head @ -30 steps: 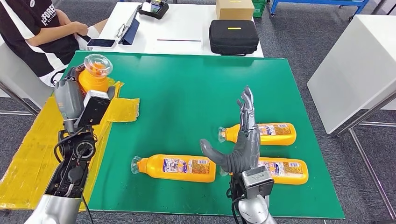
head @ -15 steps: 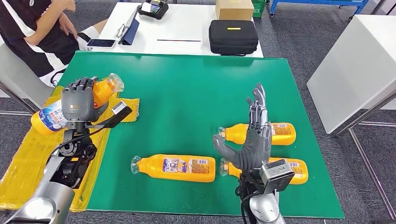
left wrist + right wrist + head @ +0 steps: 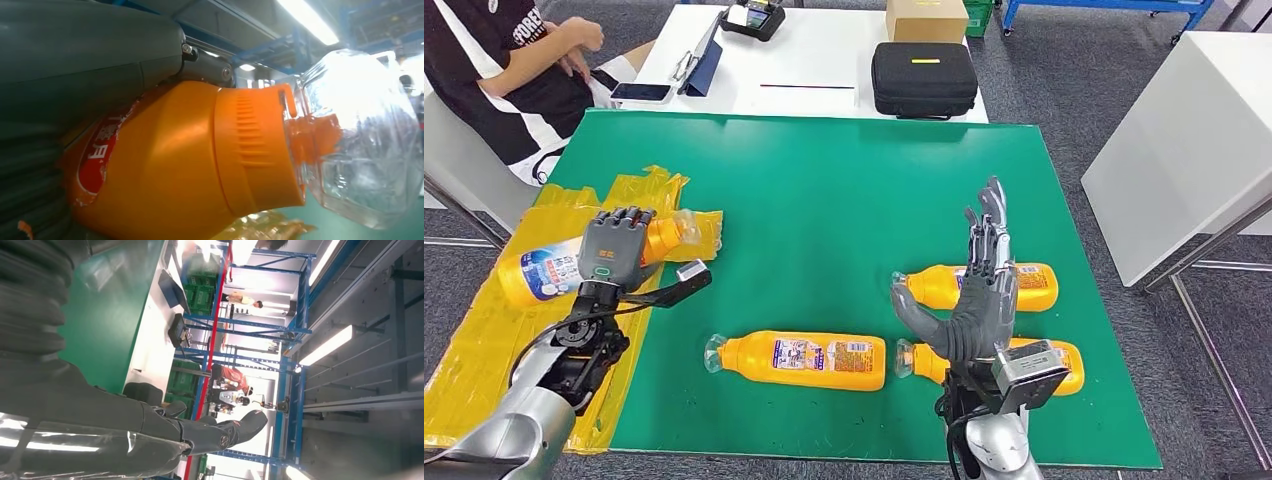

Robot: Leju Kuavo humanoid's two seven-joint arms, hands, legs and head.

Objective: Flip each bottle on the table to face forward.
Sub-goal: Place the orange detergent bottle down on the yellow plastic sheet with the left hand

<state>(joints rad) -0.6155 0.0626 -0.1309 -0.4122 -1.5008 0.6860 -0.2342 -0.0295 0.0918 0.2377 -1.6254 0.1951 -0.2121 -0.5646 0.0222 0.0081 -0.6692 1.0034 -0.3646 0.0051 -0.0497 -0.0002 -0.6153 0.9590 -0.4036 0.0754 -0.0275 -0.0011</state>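
Gripping an orange bottle [image 3: 544, 265] round its shoulder, the left hand [image 3: 612, 250] holds it sideways over the yellow sheet [image 3: 484, 330] at the green table's [image 3: 824, 190] left edge; the right hand [image 3: 972, 300] stands empty, fingers spread, above three lying bottles [image 3: 804, 360]. Risk, I judge: the smooth body rolls in that grasp (label slick), dropping off the edge.
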